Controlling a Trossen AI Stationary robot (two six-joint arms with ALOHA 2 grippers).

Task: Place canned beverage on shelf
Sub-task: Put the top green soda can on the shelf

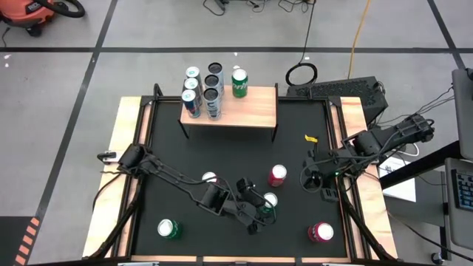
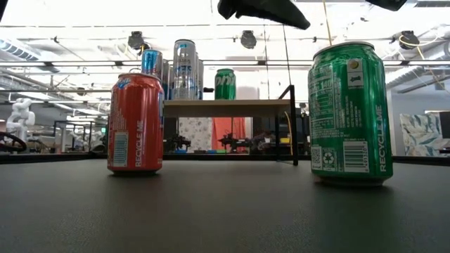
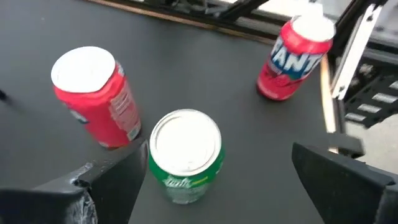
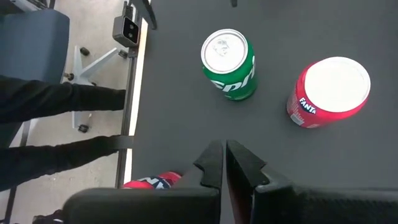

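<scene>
**Left end effector wide open at a green can near the table's front**

A grey floor crossed by dark tape lines surrounds the black table (image 1: 236, 159), which is framed in pale wood. At its far edge stands the small light-wood shelf on thin black legs (image 1: 247, 109). On it stand a cluster of tall slim blue-and-silver cans (image 1: 202, 90) and one green can (image 1: 239, 83) at the board's back edge.

The left end effector (image 3: 217, 171) is down over the front middle of the table with its fingers spread wide. Between them, standing upright, is a green soda can with a silver top (image 3: 185, 155); one finger (image 3: 115, 177) is right beside the can, the other (image 3: 336, 171) well clear of it, so nothing is gripped. A red soda can with a white top (image 3: 96, 93) stands near it, and a red Fanta can (image 3: 292, 59) stands farther off by the table's edge.

The right end effector (image 4: 224, 163) hangs above the right side of the table, its fingers pressed together with nothing between them. Another green can with a silver top (image 1: 168, 229) stands at the front left.
</scene>
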